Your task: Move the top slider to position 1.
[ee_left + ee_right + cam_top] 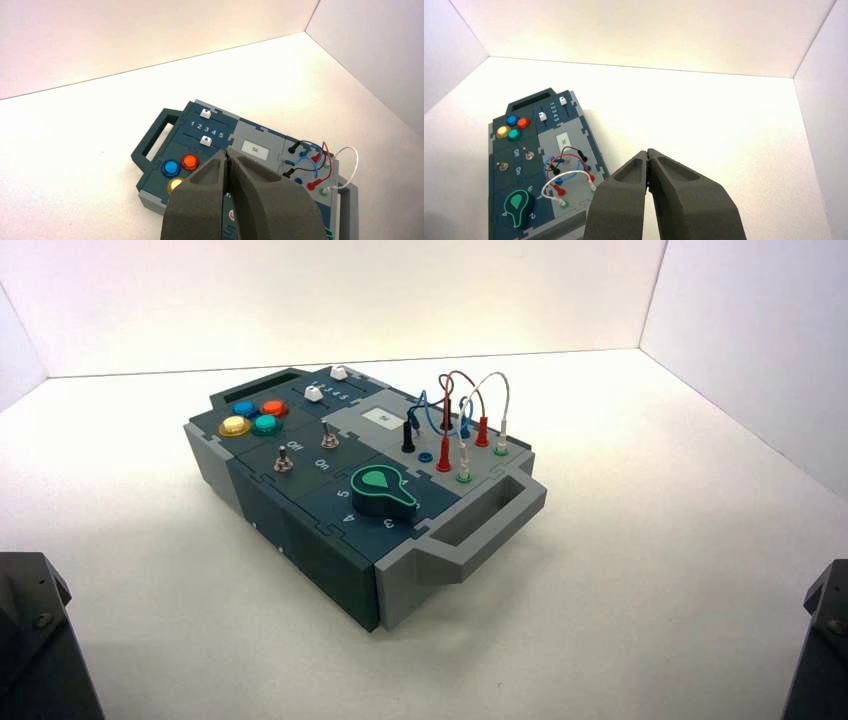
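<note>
Both arms parked at the near corners of the counter (620,620), well clear of the box (300,540). Left gripper (226,159) and right gripper (647,156) both have jaws clenched, tips touching, nothing held.

Top slider (205,114) sits on the dark teal panel at the far end of the box, next to the teal handle (150,142), in the slot farthest from the coloured buttons. The left wrist view puts it about above the printed 2 in the 1–5 scale. Second white knob (205,141) is in the parallel slot, between 3 and 4, just beside the orange button (189,162) and blue button (171,168).

Handling, my read: tiny rigid plastic block, smooth and squarish, rides a straight track. Light, stiff, some friction likely. No need to grip; pushing a closed jaw tip against its side face toward the 1 end should do. The step is short, so overshoot isn't the worry; slipping off the small face or bumping the other knob is.

Materials: box is matte printed plastic, grey shell with teal puzzle-edged panels. Buttons are glossy domes. Two metal toggle switches (305,448) mid-panel, a green teardrop knob (383,488) near the front, banana-plug wires (465,415) looped over the grey section.
</note>
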You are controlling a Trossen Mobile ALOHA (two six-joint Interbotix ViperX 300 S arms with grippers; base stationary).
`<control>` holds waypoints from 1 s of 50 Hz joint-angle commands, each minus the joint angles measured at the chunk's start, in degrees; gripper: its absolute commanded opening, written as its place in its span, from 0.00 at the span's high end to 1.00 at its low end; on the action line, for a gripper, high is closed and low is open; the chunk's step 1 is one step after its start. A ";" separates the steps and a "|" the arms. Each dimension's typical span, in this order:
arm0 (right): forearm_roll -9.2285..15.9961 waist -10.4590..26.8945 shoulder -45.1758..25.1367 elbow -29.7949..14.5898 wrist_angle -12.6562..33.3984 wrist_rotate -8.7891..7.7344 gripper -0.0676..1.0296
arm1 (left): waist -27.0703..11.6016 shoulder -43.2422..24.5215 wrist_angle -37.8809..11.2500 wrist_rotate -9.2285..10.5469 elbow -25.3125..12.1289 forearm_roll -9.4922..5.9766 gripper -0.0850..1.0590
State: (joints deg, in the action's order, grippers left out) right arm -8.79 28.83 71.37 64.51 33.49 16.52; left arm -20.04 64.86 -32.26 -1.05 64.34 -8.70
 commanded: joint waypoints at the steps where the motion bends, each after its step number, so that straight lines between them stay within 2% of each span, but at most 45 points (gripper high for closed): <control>1: 0.26 -0.35 -0.88 -0.79 -0.70 0.18 0.96 | 0.09 -0.70 0.53 0.09 -0.88 -0.09 0.95; 19: 0.53 -0.35 -0.88 -0.70 -0.70 0.26 0.96 | 0.18 -1.32 0.88 0.00 -0.88 -0.09 0.95; 28: 0.53 -0.35 -1.32 -0.70 -0.79 0.18 0.96 | -0.09 -7.82 1.23 -0.44 -2.11 -0.35 0.95; 35: 0.53 -0.35 -1.76 -0.62 -0.70 0.26 0.96 | -1.23 -15.03 1.14 -1.58 -5.80 -0.26 0.95; 50: 0.53 -0.35 -3.34 -0.79 -0.70 0.18 0.96 | -5.27 -34.10 1.23 -4.13 -16.96 -0.18 0.95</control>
State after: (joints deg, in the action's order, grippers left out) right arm -8.26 28.74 69.17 64.60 33.40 16.52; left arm -24.43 34.98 -31.55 -4.39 51.24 -8.96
